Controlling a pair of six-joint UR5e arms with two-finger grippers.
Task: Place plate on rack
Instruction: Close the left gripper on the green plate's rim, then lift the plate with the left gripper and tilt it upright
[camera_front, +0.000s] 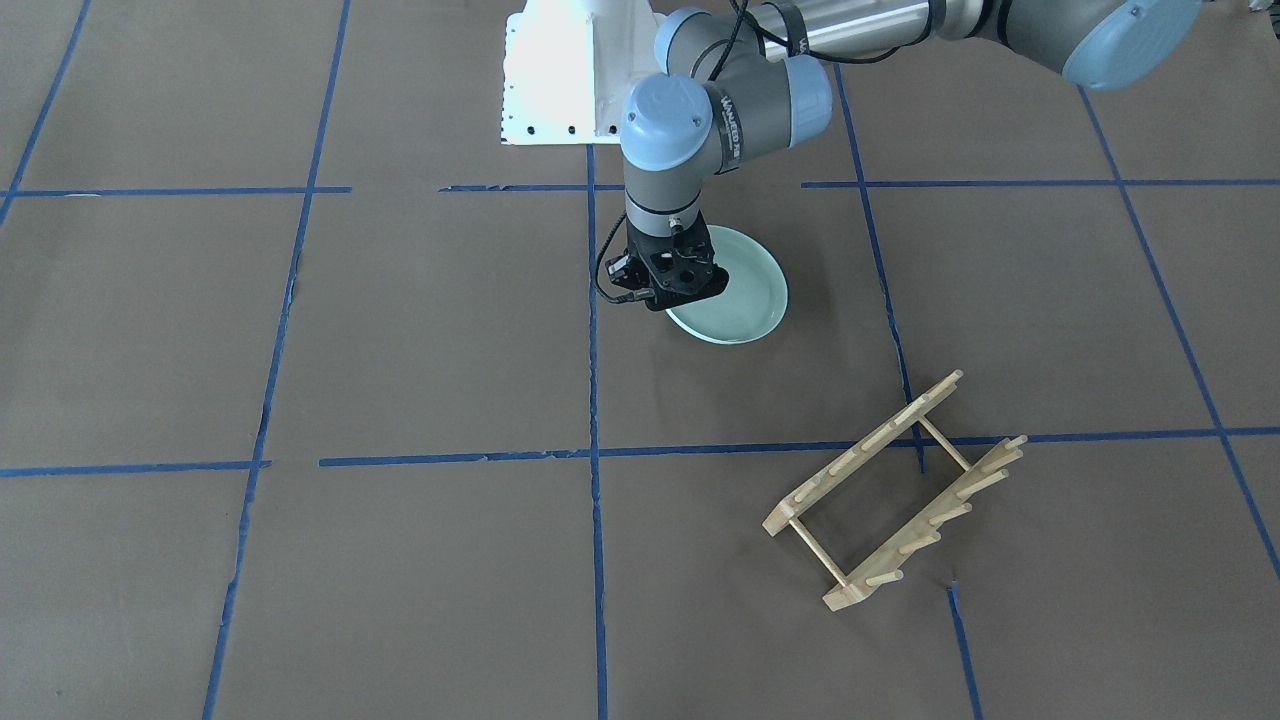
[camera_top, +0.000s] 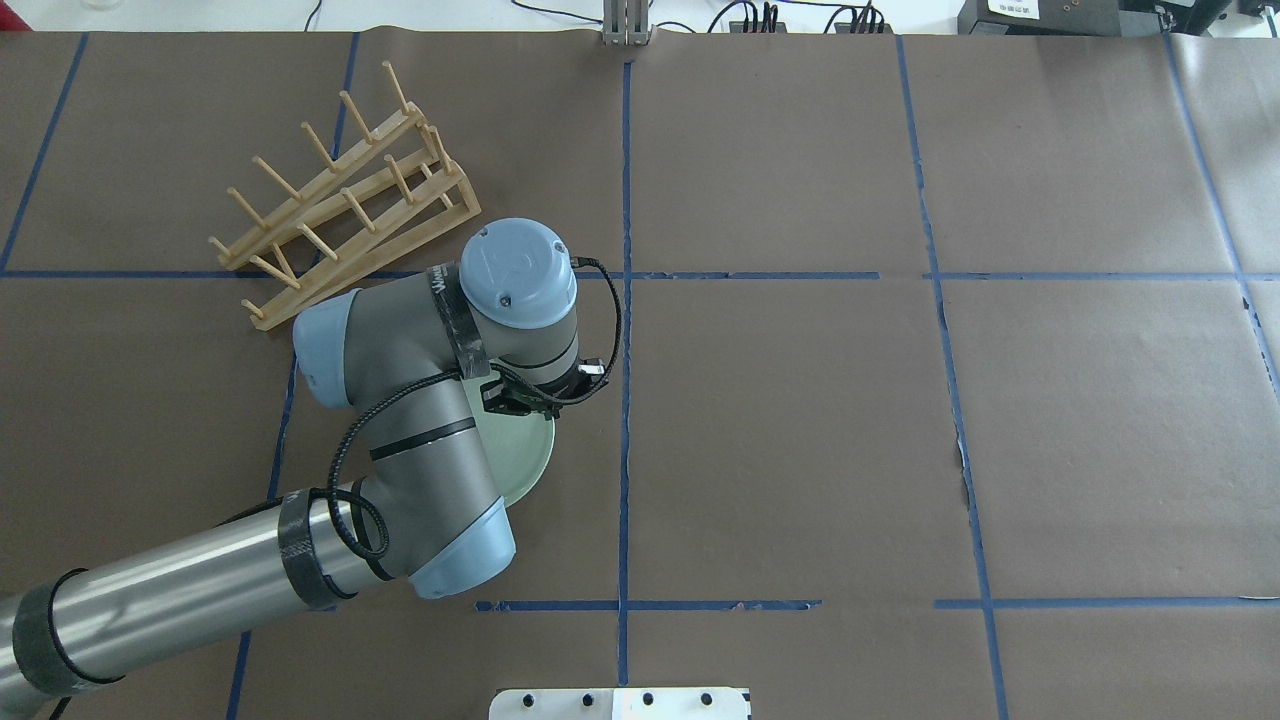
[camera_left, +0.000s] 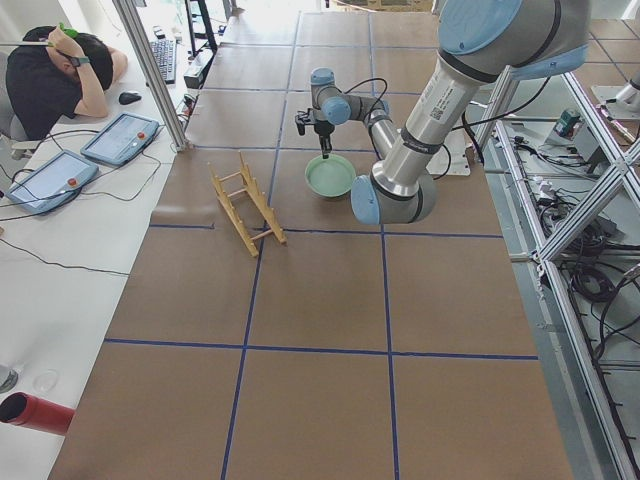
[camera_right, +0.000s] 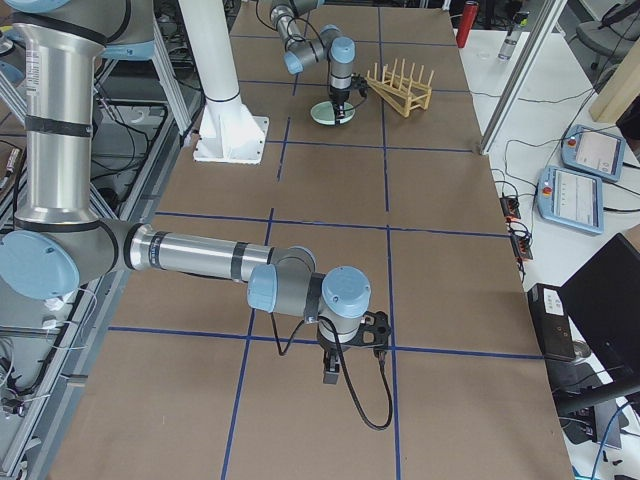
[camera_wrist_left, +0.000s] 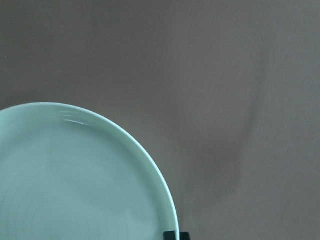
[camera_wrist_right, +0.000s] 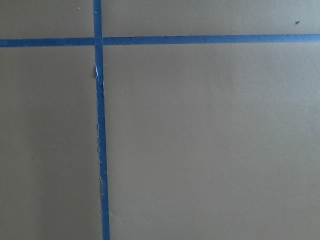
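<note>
The pale mint-green plate lies low on the brown table, close to the robot's base; it also shows in the overhead view and the left wrist view. My left gripper points straight down at the plate's rim, and one black fingertip sits right at that rim, so it looks shut on it. The light-wood rack stands empty further out, on my left. My right gripper hangs over bare table far from both; I cannot tell whether it is open or shut.
Blue tape lines divide the brown table cover into squares. The white robot base plate sits at the table edge behind the plate. An operator sits at a side desk with tablets beyond the rack.
</note>
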